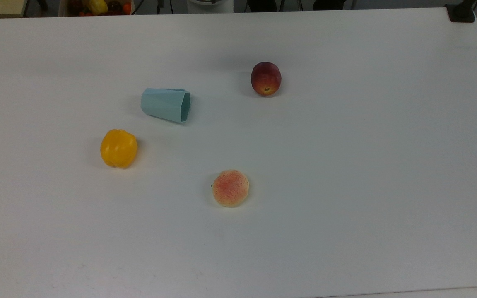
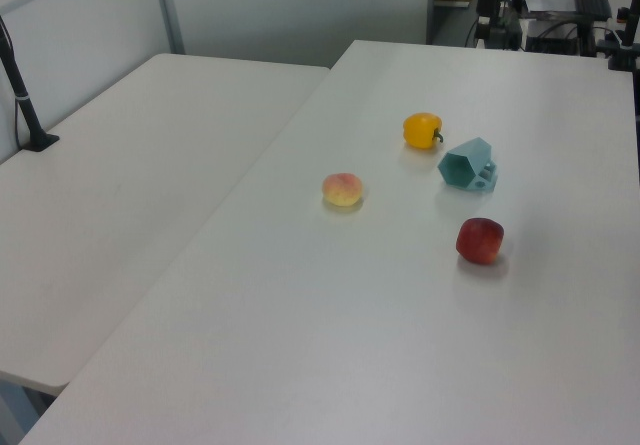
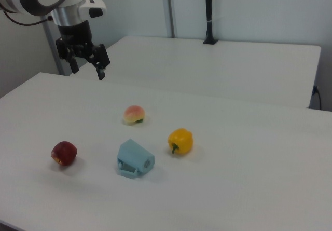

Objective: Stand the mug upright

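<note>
The mug [image 1: 166, 104] is a pale teal faceted cup lying on its side on the white table [image 1: 346, 165]. Its hexagonal rim faces the top view's right and its narrower base the top view's left. In the left view the mug [image 2: 468, 164] shows its open mouth, and in the right view the mug [image 3: 135, 159] lies between the fruits. My gripper [image 3: 87, 71] hangs open in the air high at the right view's upper left, far from the mug, with nothing between its fingers.
A dark red apple [image 1: 266, 78] lies to the top view's right of the mug, a yellow bell pepper [image 1: 118, 148] below left, a peach [image 1: 230, 188] nearer the front. A second table [image 2: 120, 215] adjoins, with a black post [image 3: 209, 13] on it.
</note>
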`<control>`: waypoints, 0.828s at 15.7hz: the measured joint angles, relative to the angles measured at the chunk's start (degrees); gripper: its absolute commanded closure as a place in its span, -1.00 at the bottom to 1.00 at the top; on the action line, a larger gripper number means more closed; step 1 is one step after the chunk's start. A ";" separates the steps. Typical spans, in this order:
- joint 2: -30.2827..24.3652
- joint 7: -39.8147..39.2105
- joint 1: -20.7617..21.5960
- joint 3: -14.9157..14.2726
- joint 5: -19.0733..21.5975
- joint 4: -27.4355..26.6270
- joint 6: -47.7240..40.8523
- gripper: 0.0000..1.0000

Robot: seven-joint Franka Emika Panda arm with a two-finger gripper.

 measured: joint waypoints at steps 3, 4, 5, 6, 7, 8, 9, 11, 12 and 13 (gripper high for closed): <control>0.00 0.00 0.22 0.00 -0.35 0.00 0.04 -1.00; 0.00 0.00 0.36 0.00 -0.35 0.00 0.04 -1.00; 0.00 0.00 0.49 0.00 -0.35 0.00 0.04 -1.00; 0.00 0.00 0.59 0.00 -0.35 0.00 0.04 -1.00; 0.00 0.00 0.64 0.00 -0.35 0.00 0.04 -1.00; 0.00 0.00 0.64 0.00 -0.35 0.00 0.04 -1.00; 0.00 0.00 0.64 0.00 -0.35 0.00 0.04 -1.00; 0.00 0.00 0.64 0.00 -0.35 0.00 0.04 -1.00; -0.01 0.00 0.64 0.00 -0.35 0.00 0.04 -1.00; -0.01 0.01 0.64 0.00 -0.35 0.00 0.04 -1.00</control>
